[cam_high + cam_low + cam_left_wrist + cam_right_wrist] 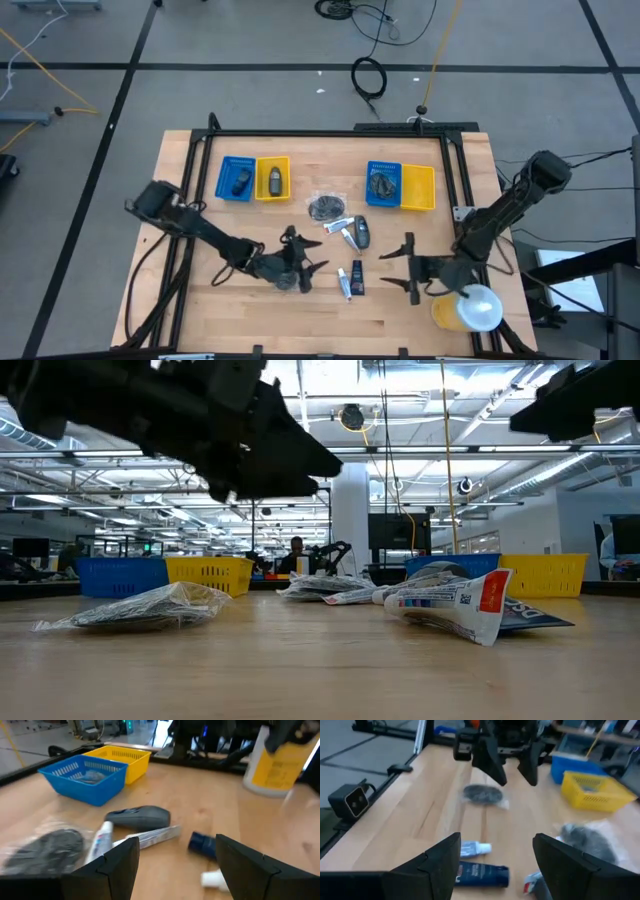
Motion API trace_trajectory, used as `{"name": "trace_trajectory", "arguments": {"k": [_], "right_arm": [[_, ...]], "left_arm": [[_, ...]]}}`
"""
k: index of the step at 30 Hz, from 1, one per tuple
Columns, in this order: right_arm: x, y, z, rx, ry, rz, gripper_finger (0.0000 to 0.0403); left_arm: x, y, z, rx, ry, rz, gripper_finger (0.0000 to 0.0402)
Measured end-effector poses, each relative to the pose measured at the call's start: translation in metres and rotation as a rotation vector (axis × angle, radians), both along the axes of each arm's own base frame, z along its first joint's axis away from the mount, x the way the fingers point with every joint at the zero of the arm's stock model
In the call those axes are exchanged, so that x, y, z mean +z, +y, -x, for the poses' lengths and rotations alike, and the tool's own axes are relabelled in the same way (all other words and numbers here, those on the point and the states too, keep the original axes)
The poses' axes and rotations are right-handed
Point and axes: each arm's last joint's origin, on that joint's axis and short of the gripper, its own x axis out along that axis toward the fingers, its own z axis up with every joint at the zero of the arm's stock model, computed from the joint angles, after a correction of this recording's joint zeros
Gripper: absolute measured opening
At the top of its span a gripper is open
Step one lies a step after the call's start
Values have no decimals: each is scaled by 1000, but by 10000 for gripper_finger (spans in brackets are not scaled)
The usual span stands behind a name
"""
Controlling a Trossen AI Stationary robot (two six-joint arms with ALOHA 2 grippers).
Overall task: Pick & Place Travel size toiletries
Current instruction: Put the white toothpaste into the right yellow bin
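Travel size toiletries lie mid-table: a clear-wrapped grey disc (pixel 325 208), a dark grey oval piece (pixel 359 234), a white tube (pixel 339 226), a dark blue tube (pixel 357 279) and a small white tube (pixel 345 285). Another wrapped disc (pixel 482 795) lies flat under my left gripper (pixel 303 262), which hangs open above it with nothing between its fingers. My right gripper (pixel 403 268) hovers open to the right of the blue tube (pixel 481 874), facing the left gripper (pixel 507 755). In the left wrist view the oval piece (pixel 140 816) and blue tube (pixel 202 842) lie ahead of my left gripper (pixel 175 865).
A blue tray (pixel 237 178) and a yellow tray (pixel 272 178) stand at the far left, another blue tray (pixel 383 183) and yellow tray (pixel 418 187) at the far right, some holding items. A big yellow cylinder with a white top (pixel 467 308) stands by the right arm.
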Motion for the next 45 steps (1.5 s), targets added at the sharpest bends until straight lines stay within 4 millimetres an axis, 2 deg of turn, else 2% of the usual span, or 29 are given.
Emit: {"name": "trace_trajectory", "arguments": {"k": [6, 11, 15, 20, 28, 34, 39, 45], "right_arm": [[-20, 8, -46, 67, 166, -49, 239], [-32, 18, -92, 107, 335, -65, 240], [-39, 21, -121, 68, 462, -71, 240], [-42, 16, -144, 1, 575, -78, 249], [-47, 7, -142, -28, 688, -84, 278], [-36, -1, -126, -74, 777, -38, 270], [-18, -5, -119, -159, 694, 5, 261], [-26, -1, -119, -32, 637, -58, 263]], "left_arm": [[-17, -1, -7, -41, -8, 7, 257], [-16, 1, -8, -32, -3, 7, 257], [-16, 1, -7, -38, 1, -4, 257], [-17, 1, -7, -35, 9, -5, 257], [-18, 2, -7, -35, 20, -11, 257], [-20, 5, -8, -24, 35, -9, 257], [-18, 6, -7, -15, 37, 12, 257], [5, 9, 1, 14, 60, 61, 257]]}}
